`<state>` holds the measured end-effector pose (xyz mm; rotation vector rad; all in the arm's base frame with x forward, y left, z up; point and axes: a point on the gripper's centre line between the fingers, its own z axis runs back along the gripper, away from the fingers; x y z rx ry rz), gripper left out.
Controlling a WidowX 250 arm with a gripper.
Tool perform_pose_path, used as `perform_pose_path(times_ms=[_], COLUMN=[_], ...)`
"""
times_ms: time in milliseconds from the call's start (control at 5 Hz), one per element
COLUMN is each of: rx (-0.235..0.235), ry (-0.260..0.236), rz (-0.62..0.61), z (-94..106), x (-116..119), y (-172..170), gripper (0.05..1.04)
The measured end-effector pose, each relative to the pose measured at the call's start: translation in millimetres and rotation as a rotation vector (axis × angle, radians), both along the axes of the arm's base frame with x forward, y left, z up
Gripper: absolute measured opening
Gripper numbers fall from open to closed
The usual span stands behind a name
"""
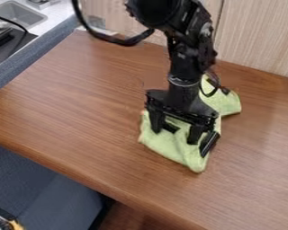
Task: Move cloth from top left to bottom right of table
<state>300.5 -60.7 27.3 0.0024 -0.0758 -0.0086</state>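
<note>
Green cloth (pixel 173 146) on wood counter (pixel 74 99), approx. ctr. of frame, slightly R, crumpled, part behind arm (pixel 185 58). Gripper (pixel 183 135) over its near part, jaws released, apart w/ cloth visible btwn. Can't tell if touching.

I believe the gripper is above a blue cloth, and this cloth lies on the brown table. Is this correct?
Not quite: the cloth is light green, not blue, as the camera view shows. The gripper is above it, and it lies on the brown table.
</note>
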Motion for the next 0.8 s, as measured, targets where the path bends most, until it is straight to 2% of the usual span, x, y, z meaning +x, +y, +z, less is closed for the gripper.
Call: perform_pose_path(times_ms=[200,400,800], rx=[-0.008,-0.027,-0.061], ry=[-0.006,-0.041,-0.196], rz=[-0.015,-0.002,-0.001], z=[8.6,30.0,107.2], x=[-1,3,4], y=[1,5,25], gripper=[0.999,0.999,0.999])
